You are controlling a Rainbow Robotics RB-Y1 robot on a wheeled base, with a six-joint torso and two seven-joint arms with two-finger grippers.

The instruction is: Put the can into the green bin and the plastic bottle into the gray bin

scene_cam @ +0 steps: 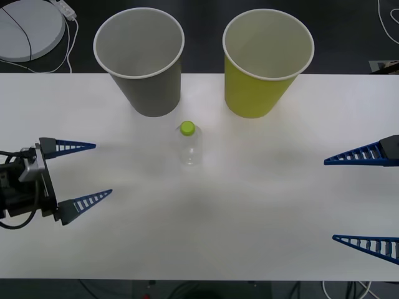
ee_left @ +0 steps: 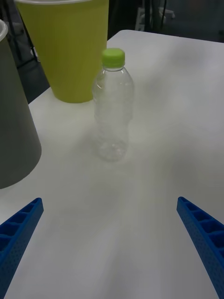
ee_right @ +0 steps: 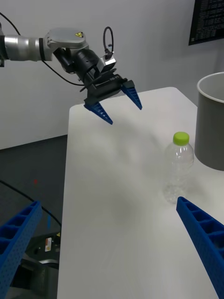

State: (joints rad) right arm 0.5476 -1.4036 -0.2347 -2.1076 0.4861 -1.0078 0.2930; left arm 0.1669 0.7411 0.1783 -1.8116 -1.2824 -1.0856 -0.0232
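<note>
My left gripper [scene_cam: 87, 173] and right gripper [scene_cam: 360, 200] hover wide apart over the white table [scene_cam: 249, 205], holding nothing. Between them the small clear plastic bottle [scene_cam: 188, 144] stands upright (lime cap on), just before the large gray paper-cup bin [scene_cam: 142, 59] and yellow-green bin [scene_cam: 265, 62].

No words, brand names or numbers can be read. The bottle [ee_left: 112, 105] is clear and bears no label, and the gray bin [scene_cam: 142, 59] and green bin [scene_cam: 262, 62] are plain. In the right wrist view a small yellow warning sticker [ee_right: 75, 33] sits on the left arm's wrist housing, its symbol too small to make out, and a dark wall screen [ee_right: 208, 19] carries lines of pale text too fine to read.
</note>
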